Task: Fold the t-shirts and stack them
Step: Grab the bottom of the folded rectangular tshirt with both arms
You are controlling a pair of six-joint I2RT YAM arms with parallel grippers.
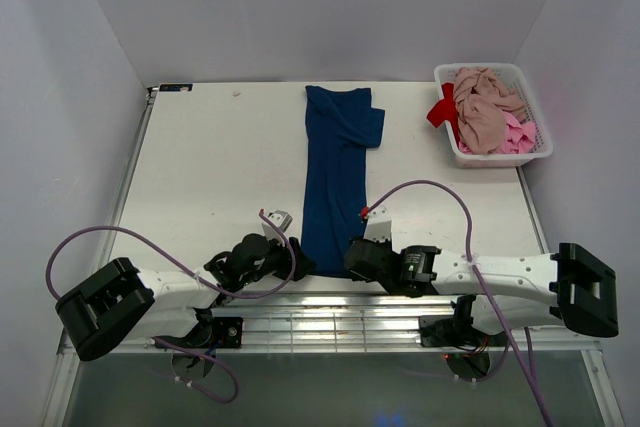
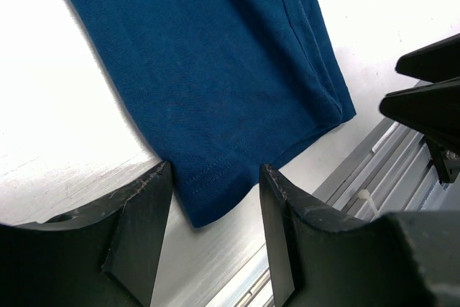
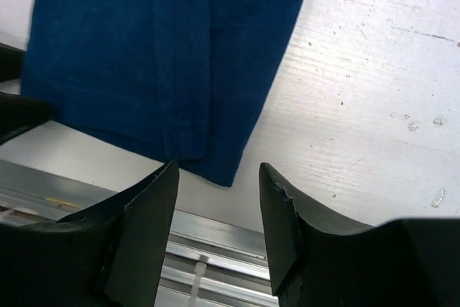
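A navy blue t-shirt (image 1: 335,172) lies folded into a long narrow strip down the middle of the white table. Its near hem reaches the table's front edge. My left gripper (image 1: 296,265) is open at the hem's left corner (image 2: 205,210), which lies between the fingers with its edge touching the left fingertip. My right gripper (image 1: 352,259) is open at the hem's right corner (image 3: 223,170). Pink-beige (image 1: 483,107), bright pink (image 1: 518,135) and red (image 1: 441,112) t-shirts lie crumpled in the white basket (image 1: 532,97) at the back right.
A metal rail (image 1: 330,322) runs along the table's front edge under both wrists. Purple cables (image 1: 445,192) loop over the table near the arms. Grey walls close in the back and sides.
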